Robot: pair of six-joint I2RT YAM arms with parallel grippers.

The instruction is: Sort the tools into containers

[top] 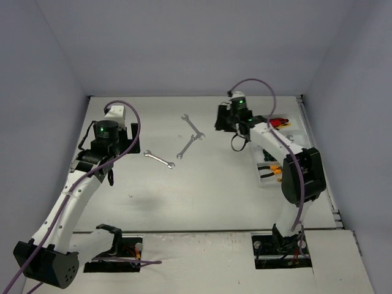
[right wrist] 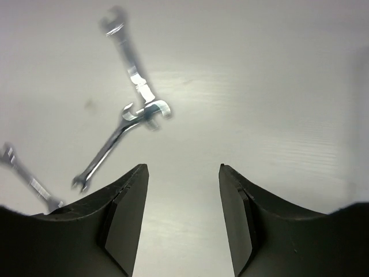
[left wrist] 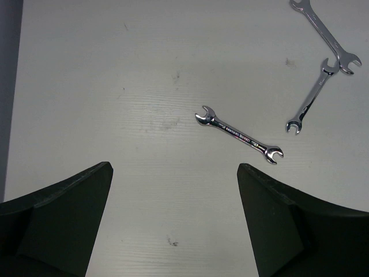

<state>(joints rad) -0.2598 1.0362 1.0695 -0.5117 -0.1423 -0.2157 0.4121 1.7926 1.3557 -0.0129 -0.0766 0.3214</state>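
Three wrenches (top: 190, 147) lie mid-table (top: 208, 196), well apart from every edge. The tray (top: 263, 181) sits at the right edge. The left gripper (left wrist: 174, 173) is spread wide and holds nothing. The right gripper (right wrist: 183, 170) is partly spread and touches nothing.

White table (top: 208, 196), pale, with a few small dark scuffs. Three silver wrenches lie flat on it in the far-middle area. The near wrench (top: 158, 159) lies alone to the left, at an angle. The far wrench (top: 193, 125) and middle wrench (top: 187, 148) make a V, right ends touching. A white tray (top: 264, 182) sits at the table's right edge, partly hidden.
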